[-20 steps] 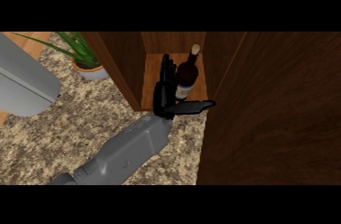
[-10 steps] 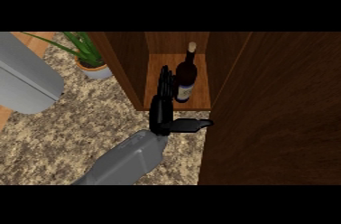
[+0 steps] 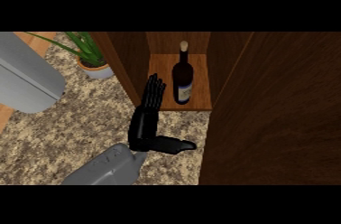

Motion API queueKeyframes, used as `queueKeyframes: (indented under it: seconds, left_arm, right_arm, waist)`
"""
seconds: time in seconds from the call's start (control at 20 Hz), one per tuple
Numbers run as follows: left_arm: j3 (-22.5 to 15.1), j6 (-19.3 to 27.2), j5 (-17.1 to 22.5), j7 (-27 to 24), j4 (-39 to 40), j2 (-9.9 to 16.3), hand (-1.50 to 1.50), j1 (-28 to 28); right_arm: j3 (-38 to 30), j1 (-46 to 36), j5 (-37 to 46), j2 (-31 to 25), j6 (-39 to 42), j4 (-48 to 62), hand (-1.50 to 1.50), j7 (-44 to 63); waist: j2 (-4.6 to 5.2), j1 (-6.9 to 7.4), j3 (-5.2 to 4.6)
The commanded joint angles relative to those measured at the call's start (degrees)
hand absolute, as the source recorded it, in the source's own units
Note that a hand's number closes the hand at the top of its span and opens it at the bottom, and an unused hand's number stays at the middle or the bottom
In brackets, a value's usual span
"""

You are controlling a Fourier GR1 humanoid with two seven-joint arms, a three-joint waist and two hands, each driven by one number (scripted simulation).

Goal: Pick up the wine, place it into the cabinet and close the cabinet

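A dark wine bottle (image 3: 183, 81) with a pale label stands upright on the wooden shelf (image 3: 162, 67) inside the open cabinet. My left hand (image 3: 145, 123) lies just left of and below it. The fingers are straight and point into the cabinet beside the bottle, and the thumb sticks out to the right. The hand holds nothing, and a small gap separates its fingers from the bottle. The cabinet's dark wooden door (image 3: 279, 110) stands open and fills the right side of the view. Only part of a grey object shows, at the left edge; my right hand is out of view.
A potted green plant (image 3: 90, 60) in a pale pot stands left of the cabinet on the speckled stone counter (image 3: 66, 128). The cabinet's left wall (image 3: 123, 65) rises between the plant and the shelf.
My left hand has let go of the bottle and drawn back toward the view's lower edge, with its fingers now straightened. The bottle stays upright on the shelf.
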Motion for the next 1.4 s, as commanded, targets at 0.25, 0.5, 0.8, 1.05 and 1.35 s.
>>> queueKeyframes:
  seconds: [0.25,0.5,0.8,1.05,1.35]
  left_arm:
    - [-1.3,1.6,-5.6,5.9,-24.4,12.8,-1.50,9.3]
    - [2.1,-7.9,-4.7,5.0,-28.9,23.1,1.50,17.2]
    - [5.7,-13.1,-4.4,2.0,-36.6,32.2,1.50,26.4]
    - [8.6,-13.8,-3.4,1.9,-39.0,35.1,1.50,31.0]
    - [16.2,-22.7,0.6,-2.0,-39.8,43.3,-1.50,39.8]
  right_arm:
    - [1.0,-0.9,-4.8,-4.2,5.8,-0.9,1.50,2.4]
    - [1.9,3.5,-9.3,-6.4,11.8,-3.4,1.50,0.4]
    - [9.4,7.5,-11.4,-4.5,12.1,-6.8,1.50,4.3]
    - [23.6,4.2,-4.2,0.4,8.7,-8.0,1.50,8.4]
    - [35.2,-3.2,-0.5,2.9,1.7,-6.6,1.50,14.4]
  waist:
    - [-0.08,0.46,0.02]
    - [0.00,0.10,0.01]
    - [-0.14,0.33,-0.04]
    - [-0.24,0.54,-0.13]
    - [-0.37,1.08,-0.21]
